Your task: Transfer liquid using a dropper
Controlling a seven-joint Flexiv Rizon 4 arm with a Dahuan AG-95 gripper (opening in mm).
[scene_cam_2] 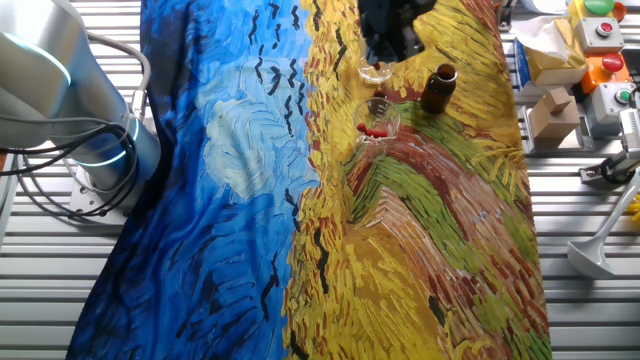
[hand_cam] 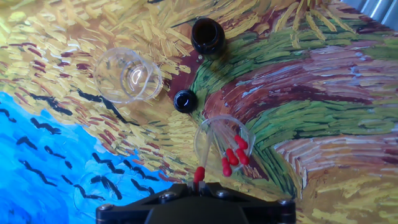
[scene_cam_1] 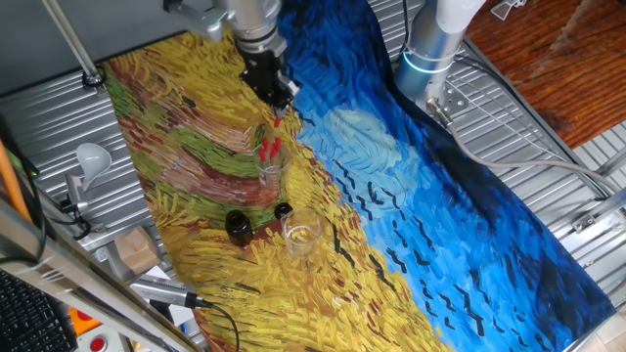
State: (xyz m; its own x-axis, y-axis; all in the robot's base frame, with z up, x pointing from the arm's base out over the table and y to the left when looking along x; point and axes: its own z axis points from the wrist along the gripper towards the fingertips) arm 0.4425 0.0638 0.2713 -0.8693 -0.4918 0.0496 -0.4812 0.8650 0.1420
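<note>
jaws pinch dropper (hand_cam: 199,175) above glass rim (hand_cam: 214,122).

1. We see a printed cloth (scene_cam_1: 421,186) over the table, matt, slightly creased, with painted-looking brush strokes in blue, yellow and green.
2. We see 2 clear glasses, smooth and glossy: one holding droppers (hand_cam: 224,144), the other (hand_cam: 127,74) beside it.
3. The dropper (hand_cam: 199,175) at the gripper (hand_cam: 198,186) has a red, rubbery, softly shiny bulb.
4. The brown bottle (scene_cam_2: 438,88) looks like dark glossy glass; its black cap (hand_cam: 185,100) looks like shiny plastic.
5. The gripper body is matt black.
6. The table (scene_cam_2: 590,320) is ribbed bare metal.
</note>
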